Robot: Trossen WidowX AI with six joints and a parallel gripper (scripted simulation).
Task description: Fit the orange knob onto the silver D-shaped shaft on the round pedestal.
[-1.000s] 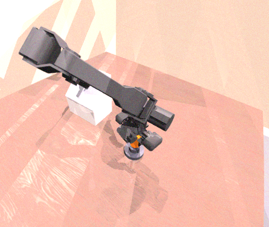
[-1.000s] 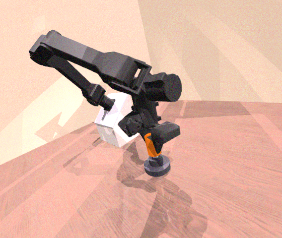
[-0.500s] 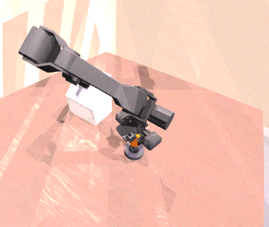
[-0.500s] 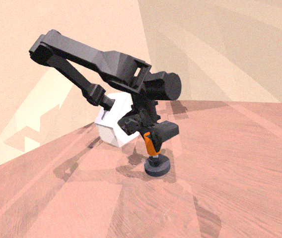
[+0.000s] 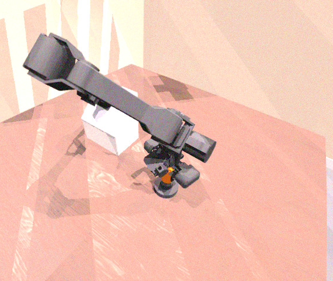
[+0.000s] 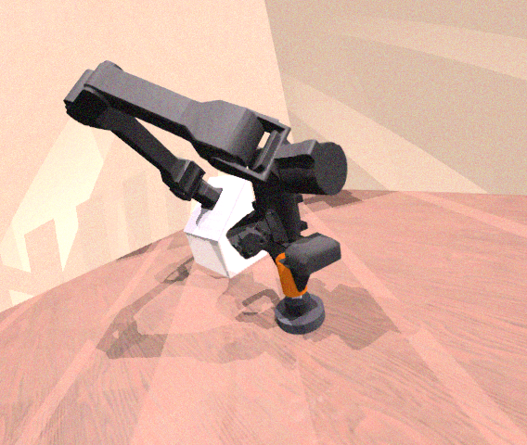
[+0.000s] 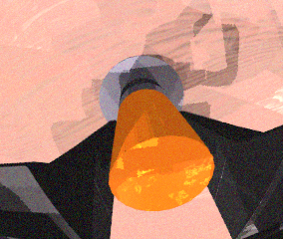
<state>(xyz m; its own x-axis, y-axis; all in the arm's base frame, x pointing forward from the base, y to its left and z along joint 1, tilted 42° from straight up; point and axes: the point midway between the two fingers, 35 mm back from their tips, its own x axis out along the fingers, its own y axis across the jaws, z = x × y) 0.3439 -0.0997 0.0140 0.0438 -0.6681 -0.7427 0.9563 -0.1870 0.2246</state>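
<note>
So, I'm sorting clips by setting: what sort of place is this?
Likely a bare robot test bench: a wooden table against plain walls, one dark arm on a white block, its hand holding an orange knob over a round pedestal.
</note>
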